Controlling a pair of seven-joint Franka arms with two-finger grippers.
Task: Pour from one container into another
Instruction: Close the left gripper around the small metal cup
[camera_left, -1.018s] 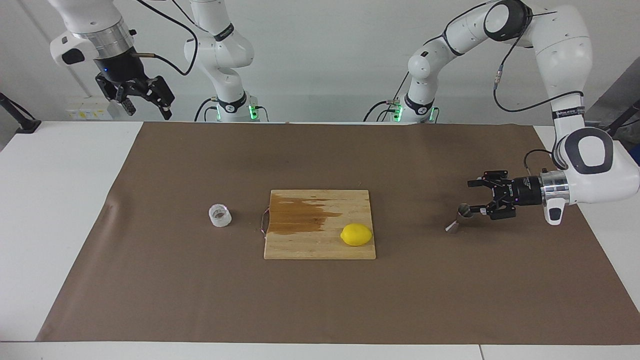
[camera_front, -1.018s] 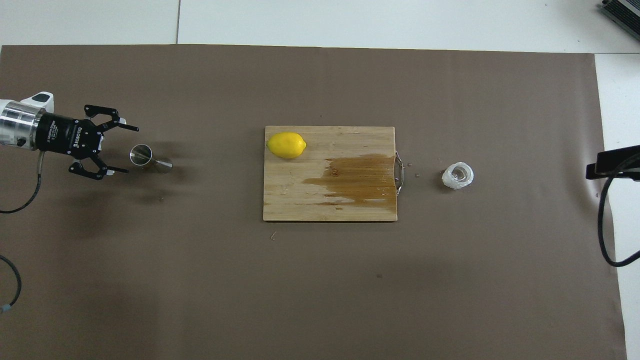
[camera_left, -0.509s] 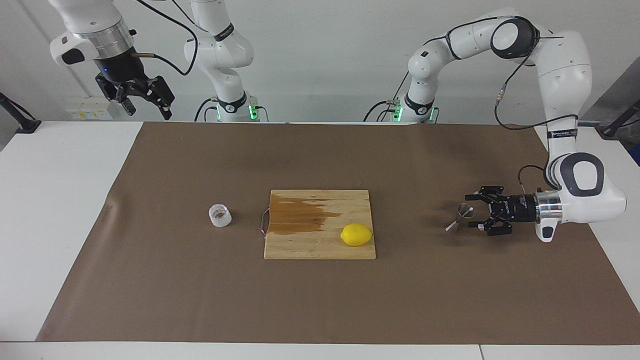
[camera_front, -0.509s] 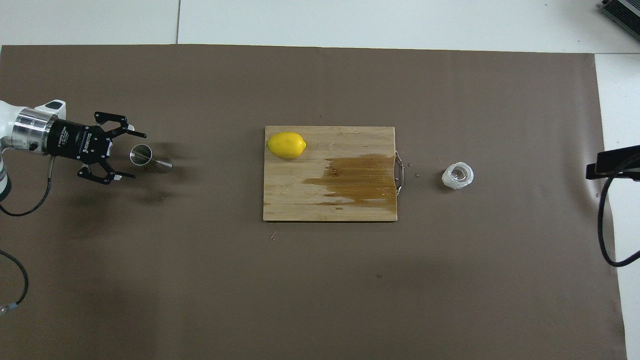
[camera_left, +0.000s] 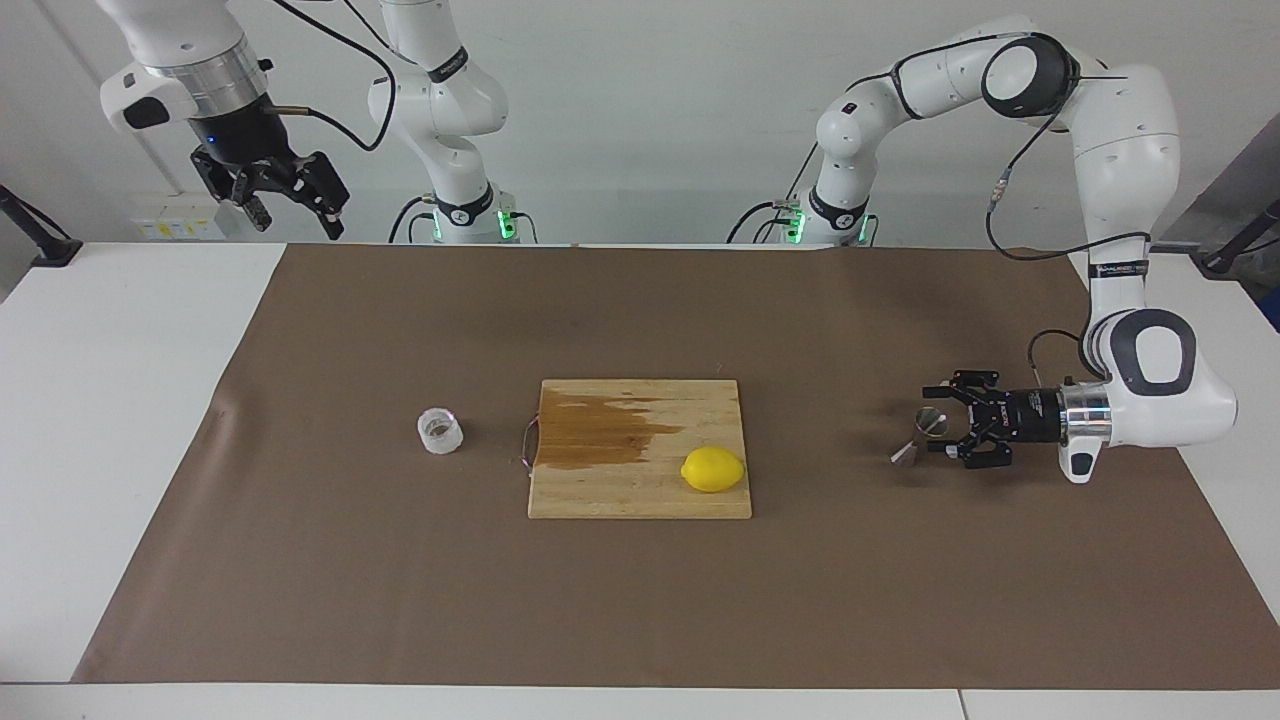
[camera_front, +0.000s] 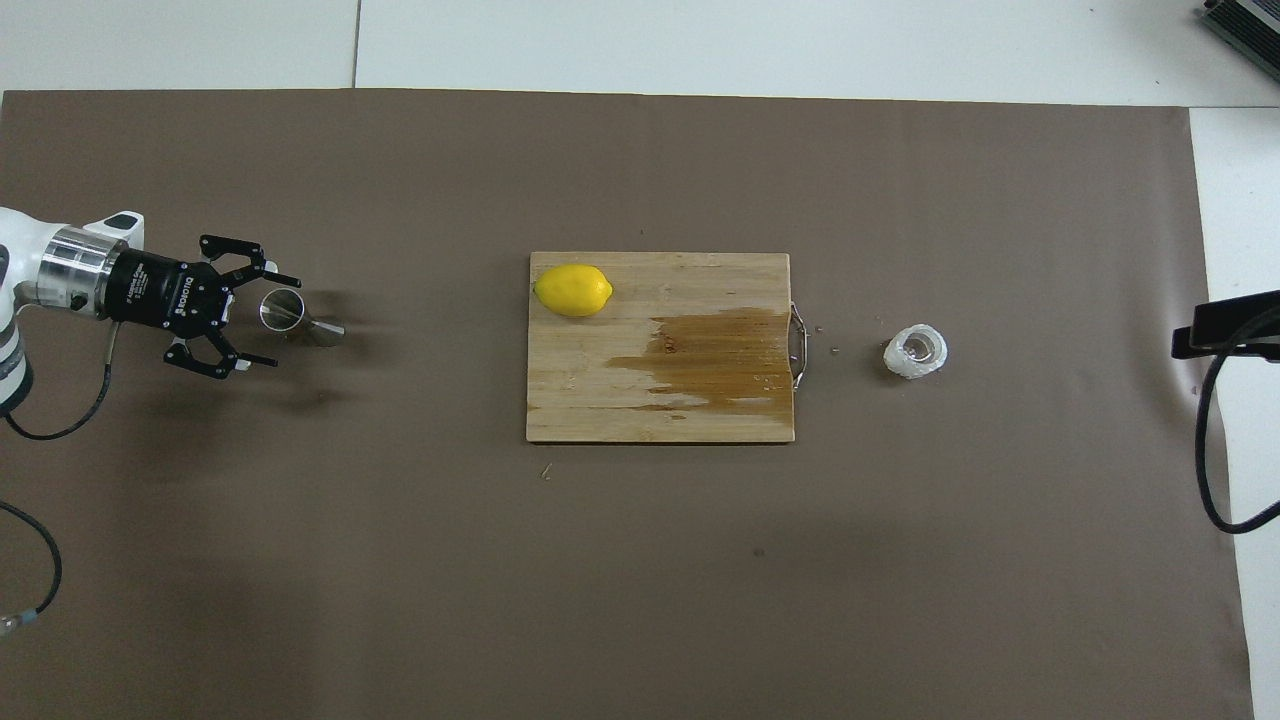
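Facing view: the left end effector (camera_left: 937, 434), fingers spread, points sideways at the jigger (camera_left: 920, 436), which stands just off its tips, upright. Overhead view: the cup (camera_front: 915, 352) stands toward the waiting, open right end effector's (camera_left: 288, 200) end.

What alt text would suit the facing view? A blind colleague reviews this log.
The left arm's open pincer, held sideways low over the brown mat, flanks a small shiny steel hourglass jigger without gripping it. A wooden cutting board at the table's middle carries a brown stain and a yellow lemon; a squat clear textured glass cup stands beside it.
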